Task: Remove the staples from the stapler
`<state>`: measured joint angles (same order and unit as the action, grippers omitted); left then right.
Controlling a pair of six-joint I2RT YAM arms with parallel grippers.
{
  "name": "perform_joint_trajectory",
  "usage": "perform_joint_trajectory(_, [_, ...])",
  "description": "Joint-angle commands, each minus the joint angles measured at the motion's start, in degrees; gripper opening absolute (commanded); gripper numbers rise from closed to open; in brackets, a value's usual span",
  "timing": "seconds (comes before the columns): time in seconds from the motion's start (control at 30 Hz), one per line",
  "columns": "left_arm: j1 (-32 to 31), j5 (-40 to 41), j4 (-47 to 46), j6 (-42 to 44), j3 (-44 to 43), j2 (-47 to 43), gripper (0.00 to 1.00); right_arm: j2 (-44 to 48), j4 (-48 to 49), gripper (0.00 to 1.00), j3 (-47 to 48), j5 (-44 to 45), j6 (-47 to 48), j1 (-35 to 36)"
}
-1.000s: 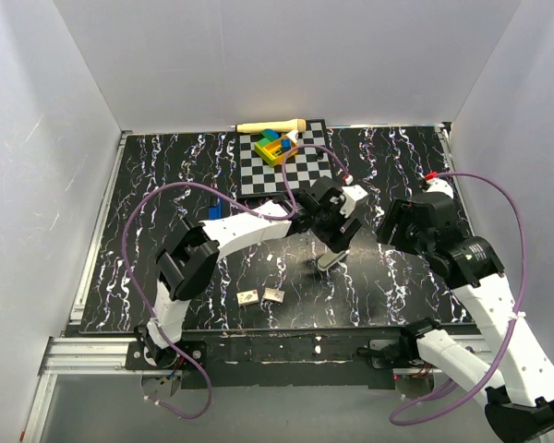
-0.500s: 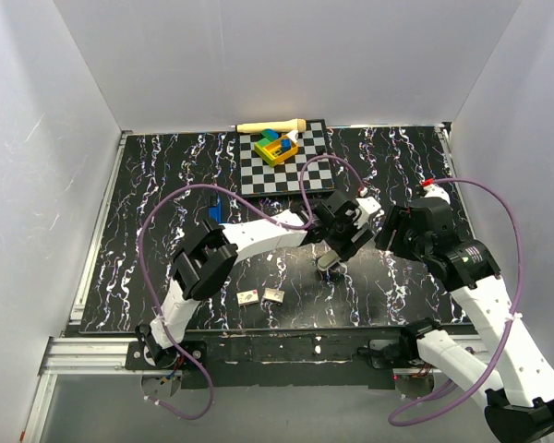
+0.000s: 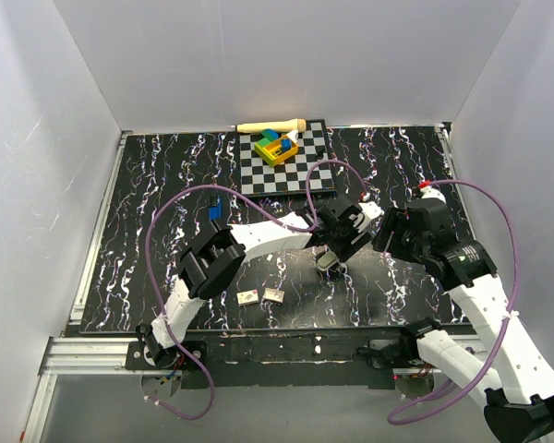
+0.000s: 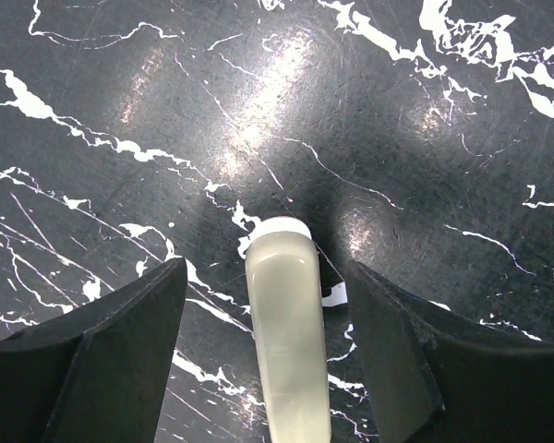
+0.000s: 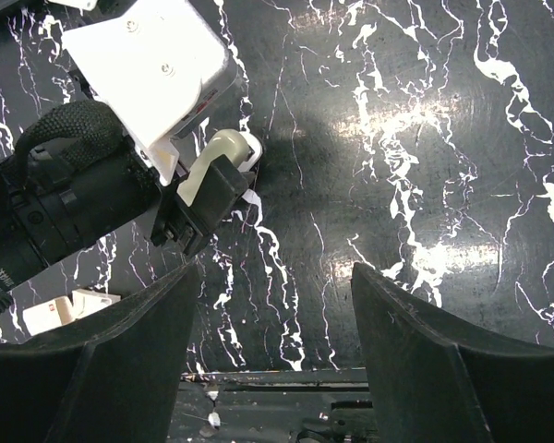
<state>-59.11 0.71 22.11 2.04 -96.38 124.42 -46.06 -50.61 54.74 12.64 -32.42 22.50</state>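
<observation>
The blue stapler (image 3: pixel 214 209) lies at the left middle of the table, partly behind the left arm's cable, far from both grippers. My left gripper (image 3: pixel 331 255) points down at the table's middle right. It is open, its two fingers astride a long pale cream object (image 4: pixel 286 323) with a gap on each side. That object also shows in the right wrist view (image 5: pixel 214 159) beside the left gripper's black finger (image 5: pixel 210 198). My right gripper (image 5: pixel 272 277) is open and empty, hovering just right of the left gripper (image 3: pixel 388 235).
A checkerboard (image 3: pixel 300 171) lies at the back middle with coloured blocks (image 3: pixel 275 146) on it and a wooden stick (image 3: pixel 270 125) behind it. Two small pale pieces (image 3: pixel 261 296) lie near the front edge. White walls close in on three sides.
My left arm has lowered its gripper and turned it slightly, still astride the pale object. My right gripper has moved down slightly.
</observation>
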Motion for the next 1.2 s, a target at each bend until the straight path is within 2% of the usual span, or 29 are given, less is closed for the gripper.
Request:
perform_joint_trajectory(0.0, [-0.39, 1.49, -0.49, 1.12, -0.57, -0.67, 0.68, -0.08, 2.71, 0.75, -0.16, -0.87, -0.18, -0.35])
perform_joint_trajectory(0.77, [-0.21, 0.52, 3.47, -0.2, -3.03, 1.97, 0.46, -0.17, 3.41, 0.74, -0.51, -3.06, -0.71, -0.35])
perform_joint_trajectory(0.93, [-0.21, 0.43, 3.73, -0.46, -2.94, 1.53, 0.32, 0.18, 3.59, 0.74, -0.95, -3.15, -0.88, -0.35])
perform_joint_trajectory(1.1, [-0.21, 0.43, 4.17, -0.64, -2.59, 0.21, 0.03, 0.01, 3.94, 0.74, -1.48, -3.85, -0.89, -0.35])
perform_joint_trajectory(1.17, [-0.21, 0.52, 4.26, -0.73, -1.71, -0.93, 0.0, -0.17, 4.03, 0.74, -1.39, -4.12, -0.54, -0.44])
